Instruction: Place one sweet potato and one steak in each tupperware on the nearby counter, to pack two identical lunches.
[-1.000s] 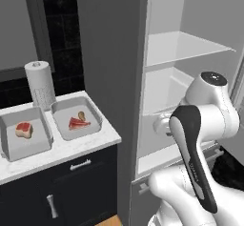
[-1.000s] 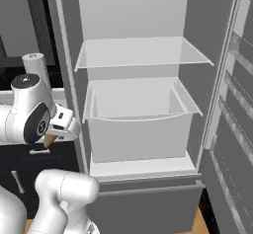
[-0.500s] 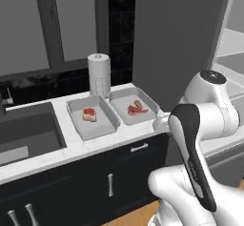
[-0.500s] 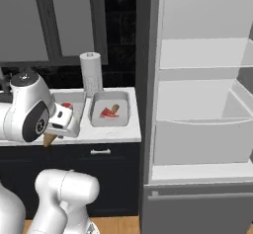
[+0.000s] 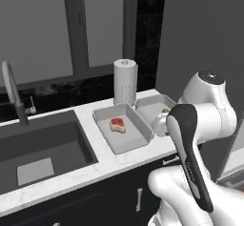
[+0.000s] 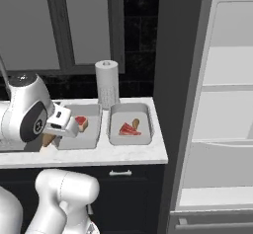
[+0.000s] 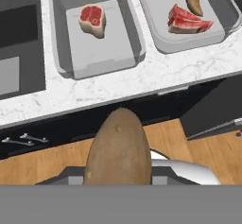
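Left base view: near tub (image 5: 125, 133) on the desk (image 5: 102, 165) holding one steak (image 5: 117, 125), lacking a potato. Right base view: arm folded low before the desk, far tub (image 6: 129, 124) already complete. Hand view: claw (image 7: 119, 171) clasping a potato (image 7: 118, 150) short of the desk; probably carry forward, release into near tub.

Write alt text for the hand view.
A sweet potato held in the gripper fills the foreground short of a white marble counter. Two grey tupperware tubs sit there: the left holds a steak, the right another steak and sweet potato.
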Robot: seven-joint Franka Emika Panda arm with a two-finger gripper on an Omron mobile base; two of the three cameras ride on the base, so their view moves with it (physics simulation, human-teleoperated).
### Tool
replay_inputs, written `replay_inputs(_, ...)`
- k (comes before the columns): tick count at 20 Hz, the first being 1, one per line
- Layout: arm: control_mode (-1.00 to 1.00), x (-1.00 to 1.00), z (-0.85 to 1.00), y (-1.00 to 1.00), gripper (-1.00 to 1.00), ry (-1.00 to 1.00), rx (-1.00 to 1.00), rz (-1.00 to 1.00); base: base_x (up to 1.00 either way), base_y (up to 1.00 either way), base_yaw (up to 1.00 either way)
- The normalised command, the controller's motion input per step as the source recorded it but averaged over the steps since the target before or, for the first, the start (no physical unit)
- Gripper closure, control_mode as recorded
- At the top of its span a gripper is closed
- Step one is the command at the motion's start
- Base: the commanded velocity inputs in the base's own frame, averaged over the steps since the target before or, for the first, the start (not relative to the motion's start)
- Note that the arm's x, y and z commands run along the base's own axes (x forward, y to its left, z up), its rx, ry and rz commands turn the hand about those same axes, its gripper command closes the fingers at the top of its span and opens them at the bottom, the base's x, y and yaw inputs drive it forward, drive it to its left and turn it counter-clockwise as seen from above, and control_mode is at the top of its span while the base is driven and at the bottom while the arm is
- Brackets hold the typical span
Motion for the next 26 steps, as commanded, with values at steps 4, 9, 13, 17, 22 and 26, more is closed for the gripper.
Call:
replay_inputs(4, -1.0, 0.32, 0.0, 0.18, 1.0, 0.07, -0.03, 0.0, 0.28, 0.19, 0.0)
replay_inputs(9, -1.0, 0.97, -0.16, 0.54, 1.0, 0.19, -0.13, 0.04, 0.0, 0.0, 0.0)
replay_inputs(13, -1.0, 1.0, -0.33, 0.14, 1.0, 0.26, -0.16, 0.01, 0.0, 0.0, 0.0)
replay_inputs(17, -1.0, 1.0, -0.67, 0.17, 1.0, 0.04, -0.16, 0.02, 0.0, 0.0, 0.0)
replay_inputs(22, -1.0, 1.0, -0.99, 0.14, 1.0, 0.0, -0.08, 0.0, 0.0, 0.0, 0.0)
replay_inputs(26, -1.0, 0.45, -0.84, 0.09, 1.0, -0.08, 0.0, 0.0, 0.0, 0.0, 0.0)
